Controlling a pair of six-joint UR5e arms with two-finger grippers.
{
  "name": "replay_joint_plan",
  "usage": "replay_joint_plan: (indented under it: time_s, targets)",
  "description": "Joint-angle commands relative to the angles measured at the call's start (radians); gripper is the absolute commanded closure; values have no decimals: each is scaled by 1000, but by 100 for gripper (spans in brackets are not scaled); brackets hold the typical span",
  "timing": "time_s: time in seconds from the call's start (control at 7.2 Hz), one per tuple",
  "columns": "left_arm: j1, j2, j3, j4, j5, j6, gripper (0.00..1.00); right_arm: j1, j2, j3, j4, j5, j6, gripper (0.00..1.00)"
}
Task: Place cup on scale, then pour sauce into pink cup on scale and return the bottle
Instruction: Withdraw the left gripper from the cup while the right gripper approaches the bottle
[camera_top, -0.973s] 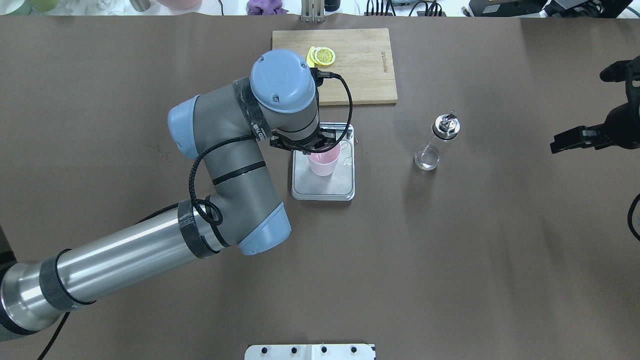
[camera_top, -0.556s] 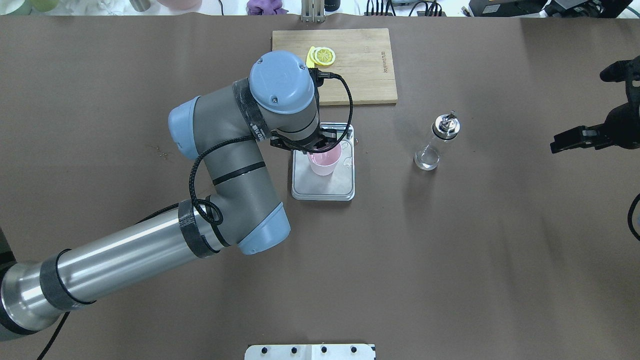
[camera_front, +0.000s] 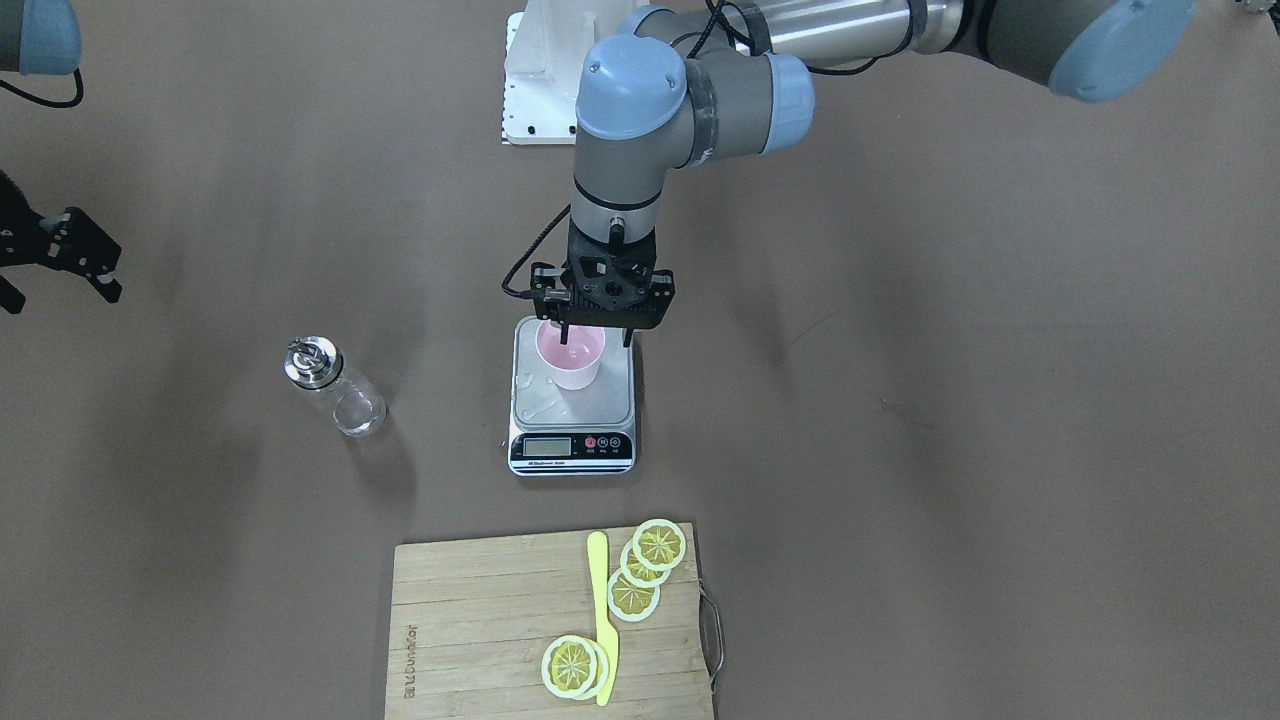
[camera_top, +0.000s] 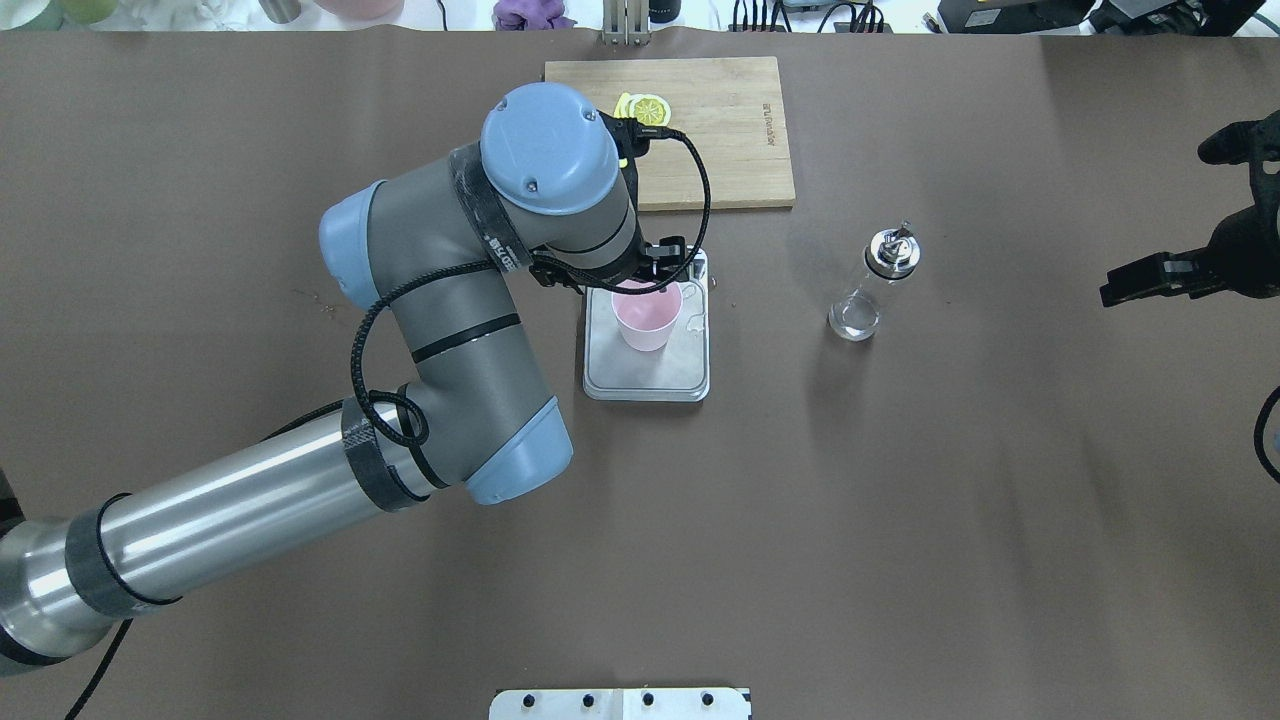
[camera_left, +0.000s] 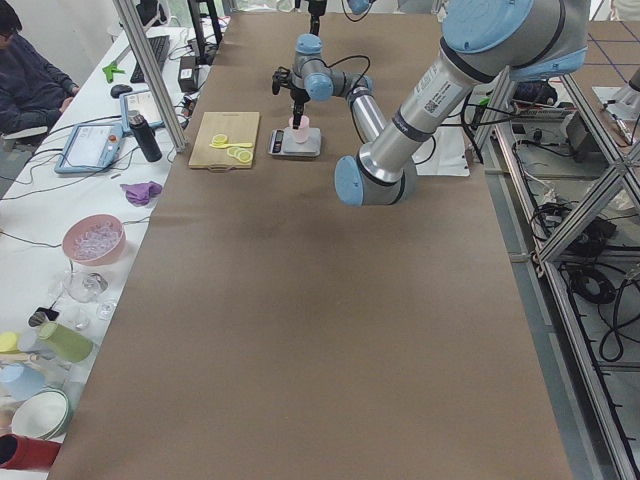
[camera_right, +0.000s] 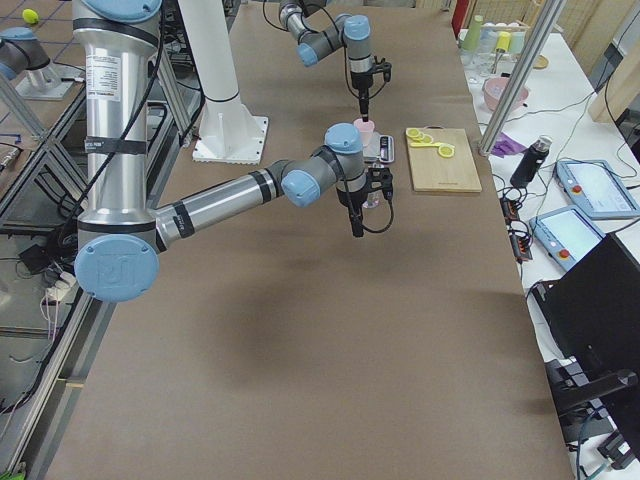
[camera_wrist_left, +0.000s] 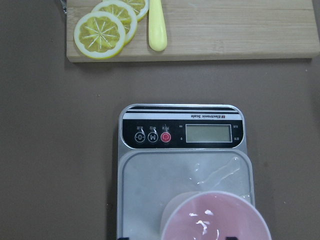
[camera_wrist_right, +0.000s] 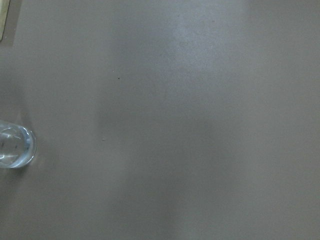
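The pale pink cup (camera_front: 570, 362) stands upright on the silver scale (camera_front: 604, 404), toward the robot's side of the platform; it also shows in the overhead view (camera_top: 648, 318) and the left wrist view (camera_wrist_left: 215, 220). My left gripper (camera_front: 596, 338) hangs open just above the cup's rim and holds nothing. The clear glass bottle (camera_front: 335, 390) with its metal pourer cap stands on the table, apart from the scale; its base shows in the right wrist view (camera_wrist_right: 15, 147). My right gripper (camera_front: 60, 282) is open and empty, well beyond the bottle near the table's side.
A wooden cutting board (camera_front: 480, 620) with lemon slices (camera_front: 650, 560) and a yellow knife (camera_front: 600, 610) lies past the scale's display. Clear wet smears (camera_wrist_left: 220, 170) lie on the scale platform (camera_wrist_left: 150, 185). The robot's white base plate (camera_top: 620, 703) is at the near edge.
My left gripper has risen from the cup, which stays on the scale and shows more fully from overhead. The right arm and the bottle have not moved.
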Motion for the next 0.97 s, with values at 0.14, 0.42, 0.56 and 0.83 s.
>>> replay_joint_plan:
  time_s: [0.14,0.42,0.56,0.83]
  targets:
    - [-176,174,-236,139,-150,218,2,-26,2,0,48,-46,-3,12]
    - [-328,277,-315,251,-198,479,2,-27,6,-9,206,-50,-14,14]
    - [-400,361,-316,250,-228,650,2,-27,2,-28,325,-48,-64,12]
    - [-602,486,-268,253,-293,1033,2,-29,19,-41,407,-45,-230,1]
